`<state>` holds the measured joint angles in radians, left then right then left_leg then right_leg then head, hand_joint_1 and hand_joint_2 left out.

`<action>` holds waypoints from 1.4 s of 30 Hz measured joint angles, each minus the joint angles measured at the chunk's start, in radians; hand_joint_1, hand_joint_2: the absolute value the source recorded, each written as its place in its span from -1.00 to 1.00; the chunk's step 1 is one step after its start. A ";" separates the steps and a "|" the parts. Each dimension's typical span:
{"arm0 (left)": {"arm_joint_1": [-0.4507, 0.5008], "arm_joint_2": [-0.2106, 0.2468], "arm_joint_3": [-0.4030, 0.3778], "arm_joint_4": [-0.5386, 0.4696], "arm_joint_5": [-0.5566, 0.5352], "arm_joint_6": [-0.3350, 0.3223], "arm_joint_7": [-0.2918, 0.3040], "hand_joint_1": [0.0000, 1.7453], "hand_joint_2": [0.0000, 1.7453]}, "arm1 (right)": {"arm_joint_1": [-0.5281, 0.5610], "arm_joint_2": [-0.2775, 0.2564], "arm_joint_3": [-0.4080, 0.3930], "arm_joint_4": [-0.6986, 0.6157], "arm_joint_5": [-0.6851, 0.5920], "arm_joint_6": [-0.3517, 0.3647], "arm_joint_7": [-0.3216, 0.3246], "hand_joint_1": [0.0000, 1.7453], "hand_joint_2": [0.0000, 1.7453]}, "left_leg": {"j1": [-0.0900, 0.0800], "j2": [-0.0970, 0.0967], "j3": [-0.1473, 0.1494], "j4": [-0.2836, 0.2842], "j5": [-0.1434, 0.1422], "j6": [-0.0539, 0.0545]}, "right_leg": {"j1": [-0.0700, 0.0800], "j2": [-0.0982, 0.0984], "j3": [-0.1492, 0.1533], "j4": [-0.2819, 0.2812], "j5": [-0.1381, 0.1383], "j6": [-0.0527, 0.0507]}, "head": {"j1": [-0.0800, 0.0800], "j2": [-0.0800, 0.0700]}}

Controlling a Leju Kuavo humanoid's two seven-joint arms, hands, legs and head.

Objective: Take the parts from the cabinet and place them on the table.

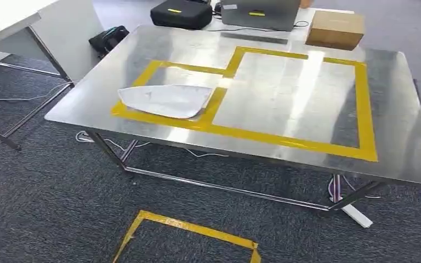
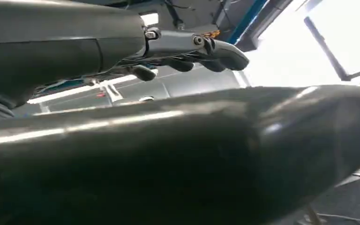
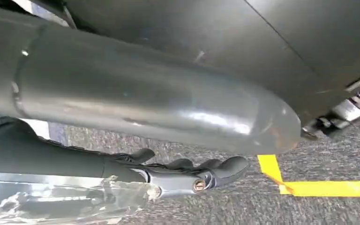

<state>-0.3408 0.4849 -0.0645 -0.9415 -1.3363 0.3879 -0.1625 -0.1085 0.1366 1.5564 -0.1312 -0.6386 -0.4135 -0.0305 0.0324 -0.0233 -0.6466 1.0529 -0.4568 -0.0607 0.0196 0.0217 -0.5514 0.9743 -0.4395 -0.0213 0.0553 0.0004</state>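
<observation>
A white flat part (image 1: 164, 100) lies on the steel table (image 1: 394, 148), inside the smaller left box of the yellow tape outline (image 1: 365, 109). My left hand (image 2: 192, 49) hangs beside my body with its fingers loosely stretched and nothing in them. The fingers of my right hand (image 3: 192, 176) also lie loosely stretched above the grey carpet, with nothing between them and the thumb. Crinkled clear plastic (image 3: 70, 201) runs along the wrist side of that hand; I cannot tell what it belongs to.
A cardboard box (image 1: 335, 28), a laptop (image 1: 260, 13) and a black case (image 1: 181, 13) stand at the table's far edge. A white desk (image 1: 11, 22) stands at the left. Yellow tape (image 1: 189, 227) marks the carpet in front of the table.
</observation>
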 joint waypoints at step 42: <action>0.090 0.019 0.058 -0.023 0.017 0.004 0.017 -1.00 -1.00 | 0.000 0.002 0.000 0.000 0.000 0.002 -0.001 -1.00 -1.00 | -0.009 0.049 0.044 -0.066 0.045 0.010 | 0.013 -0.069 -0.007 0.032 -0.030 0.015 | 0.003 0.000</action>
<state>-0.2505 0.5039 -0.0065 -0.9640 -1.3191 0.3918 -0.1457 -0.1083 0.1389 1.5564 -0.1312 -0.6386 -0.4120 -0.0313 0.0237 0.0258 -0.6028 0.9871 -0.4120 -0.0508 0.0328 -0.0477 -0.5584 1.0066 -0.4696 -0.0066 0.0587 0.0008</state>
